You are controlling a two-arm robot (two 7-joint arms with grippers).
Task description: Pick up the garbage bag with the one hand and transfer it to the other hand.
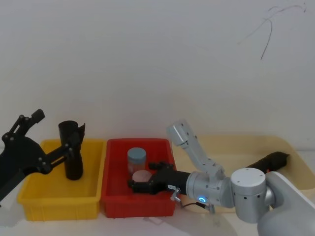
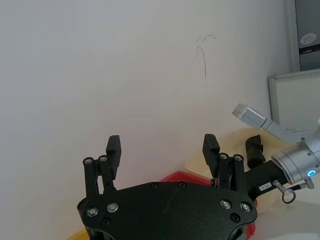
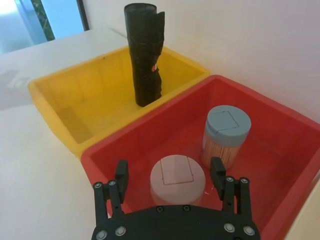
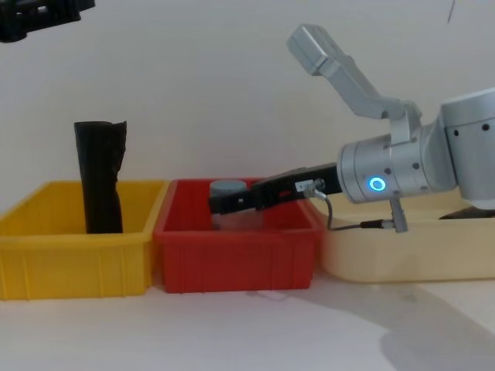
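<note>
The garbage bag (image 1: 72,152) is a black roll standing upright at the back of the yellow bin (image 1: 49,196), and it also shows in the right wrist view (image 3: 145,55) and the chest view (image 4: 100,182). The one hand, my left gripper (image 1: 53,132), is raised high over the yellow bin's left side. It is open with nothing between its fingers (image 2: 162,147). The other hand, my right gripper (image 1: 135,184) on the blue-ringed arm, hangs open low in the red bin (image 1: 113,162), with a fingertip (image 3: 121,170) on each side of a pink-lidded jar (image 3: 177,175).
A blue-lidded jar (image 3: 227,130) stands in the red bin behind the pink-lidded one. A cream tray (image 1: 256,142) to the right holds another black roll (image 1: 268,161). A white wall runs close behind the bins. The right arm's elbow (image 4: 317,42) sticks up over the tray.
</note>
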